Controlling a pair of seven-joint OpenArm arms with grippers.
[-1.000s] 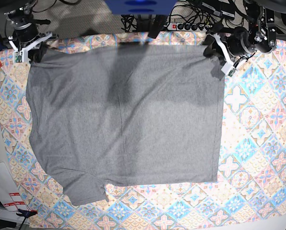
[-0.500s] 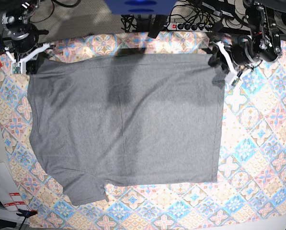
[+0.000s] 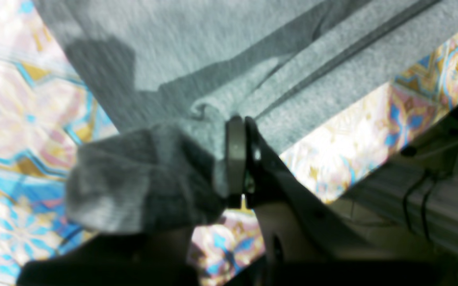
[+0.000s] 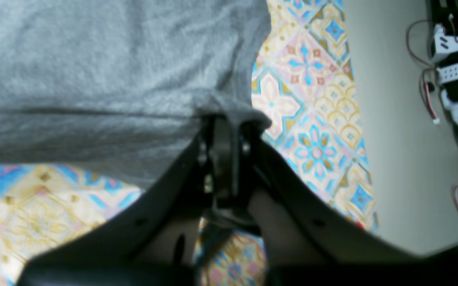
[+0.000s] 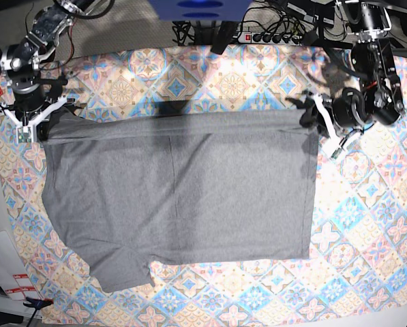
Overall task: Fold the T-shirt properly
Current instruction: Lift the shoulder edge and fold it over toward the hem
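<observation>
Right arm: sits at the left of the base view, reaching down from the top-left corner, wrist bent so the right gripper [image 5: 41, 127] points in at the shirt's corner.
Right jaws: clamped tight on a bunched bit of the T-shirt [image 4: 105, 87] edge; the wrist view shows fabric humped over the closed fingertips [image 4: 223, 131].
T-shirt: heather-grey, spread across the patterned cloth [image 5: 367, 225]. One sleeve pokes out at the bottom-left, so the long axis looks to run left-right between the two grippers. The top edge is lifted and rolled toward the middle, the rest lies flat.
Left arm: over on the right of the base view, coming down from the top-right, elbow bent, the left gripper [image 5: 311, 117] turned in at the shirt's top-right corner.
Left jaws: pinched shut on that corner; in the wrist view the hem folds run straight into the closed fingers [image 3: 235, 159], with a wad of grey fabric hanging just beside them.
</observation>
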